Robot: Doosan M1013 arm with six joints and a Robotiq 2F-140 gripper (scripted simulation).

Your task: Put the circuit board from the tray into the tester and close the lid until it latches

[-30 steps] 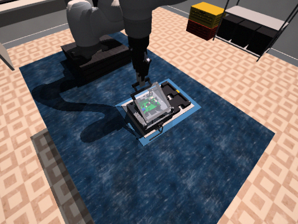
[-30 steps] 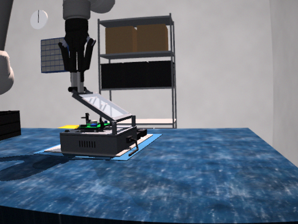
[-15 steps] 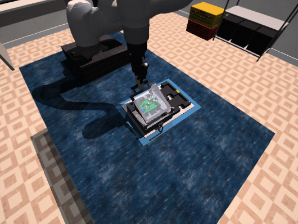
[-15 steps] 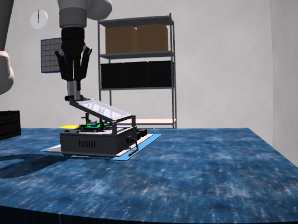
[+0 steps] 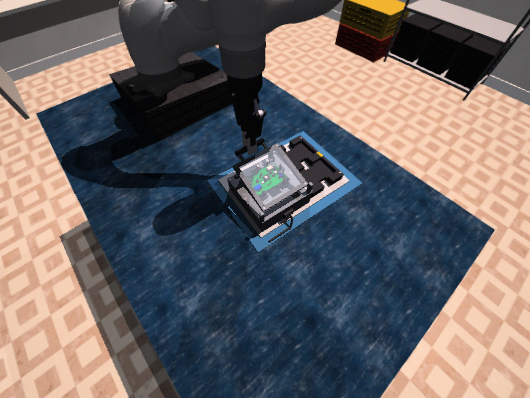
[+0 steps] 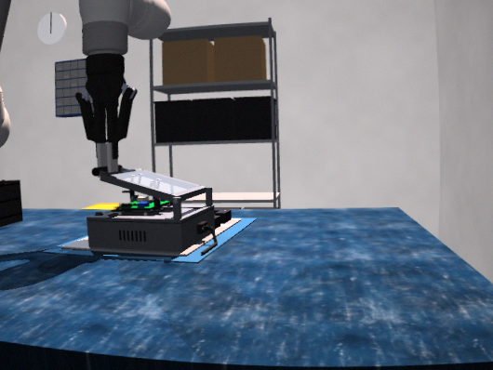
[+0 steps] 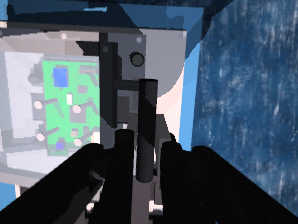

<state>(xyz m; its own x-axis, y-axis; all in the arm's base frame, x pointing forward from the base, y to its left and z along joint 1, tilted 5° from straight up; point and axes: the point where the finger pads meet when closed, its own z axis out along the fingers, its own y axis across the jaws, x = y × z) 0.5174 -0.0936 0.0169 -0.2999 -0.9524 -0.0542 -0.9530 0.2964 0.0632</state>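
Observation:
The grey tester (image 6: 149, 230) stands on a light blue mat, and shows in the top view (image 5: 267, 192) too. The green circuit board (image 5: 266, 181) lies inside it under the clear lid (image 6: 153, 182); it also shows in the wrist view (image 7: 65, 107). The lid is tilted at a low angle, its free edge raised at the left, hinged at the right. My gripper (image 6: 108, 160) is shut on the lid's handle (image 7: 146, 130), a dark bar between my fingers. The black tray (image 5: 317, 165) lies beside the tester; its pockets look empty.
The arm's black base (image 5: 170, 95) stands behind the tester. A metal shelf with boxes (image 6: 216, 112) is at the back. Yellow and red crates (image 5: 370, 25) and a rack stand far right. A dark fitting sits by the tester's front corner.

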